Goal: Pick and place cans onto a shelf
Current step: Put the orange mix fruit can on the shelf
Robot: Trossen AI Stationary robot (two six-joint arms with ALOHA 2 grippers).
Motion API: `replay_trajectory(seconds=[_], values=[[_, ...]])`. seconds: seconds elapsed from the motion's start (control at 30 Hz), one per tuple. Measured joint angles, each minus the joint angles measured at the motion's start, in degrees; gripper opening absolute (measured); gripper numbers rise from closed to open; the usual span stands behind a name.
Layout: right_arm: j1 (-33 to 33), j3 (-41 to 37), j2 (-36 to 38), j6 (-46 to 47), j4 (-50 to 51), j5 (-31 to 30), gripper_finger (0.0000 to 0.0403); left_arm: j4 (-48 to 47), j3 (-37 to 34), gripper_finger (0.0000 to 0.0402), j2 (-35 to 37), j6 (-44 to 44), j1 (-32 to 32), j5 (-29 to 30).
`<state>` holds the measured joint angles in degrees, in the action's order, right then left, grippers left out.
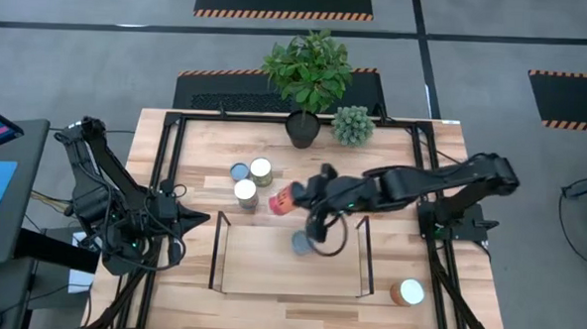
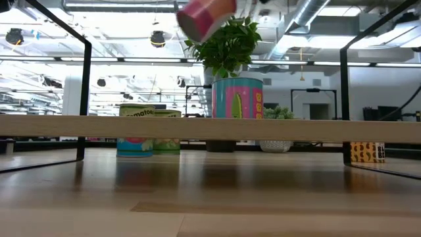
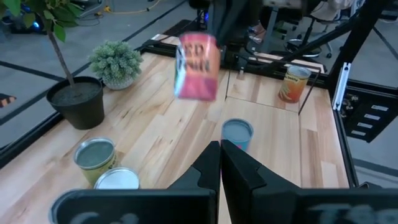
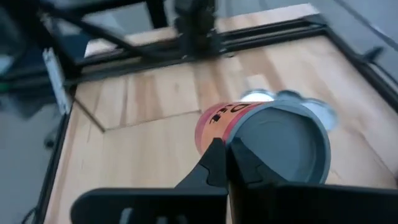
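Red and pink, the can (image 1: 283,199) was held tilted above the worktop (image 1: 437,290) by the right hand (image 1: 302,197), whose fingers were closed on its rim; the arm reached in from the right, over the back edge of the shelf (image 1: 269,268). In the right wrist view that can (image 4: 261,134) lay on its side just ahead of the dark fingers, its grey end facing the camera. Just below the hand, a blue-topped can (image 1: 302,243) stood upright on the shelf near its back edge. Left of the held can, three more cans (image 1: 246,190) stood clustered on the bare worktop behind the shelf. Another can (image 1: 407,291) with a white top and orange sides stood apart at the right end of the shelf, outside its wire frame. Well away at the worktop's left edge, the left hand (image 1: 200,218) waited with its fingers pressed together.
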<state>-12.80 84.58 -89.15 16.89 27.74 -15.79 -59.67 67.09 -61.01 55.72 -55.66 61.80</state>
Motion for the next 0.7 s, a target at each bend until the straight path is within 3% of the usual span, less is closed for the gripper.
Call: replay_trajectory(seconds=[0.27, 0.7], values=[[-0.8, 12.8, -13.9, -7.6, 6.6, 6.4, 0.0004, -0.1, 0.0, 0.0, 0.0, 0.0, 0.0, -0.1], [-2.9, 29.3, -30.1, -14.0, 20.1, 8.5, 0.0004, -0.1, 0.0, 0.0, 0.0, -0.5, 0.0, -1.4]])
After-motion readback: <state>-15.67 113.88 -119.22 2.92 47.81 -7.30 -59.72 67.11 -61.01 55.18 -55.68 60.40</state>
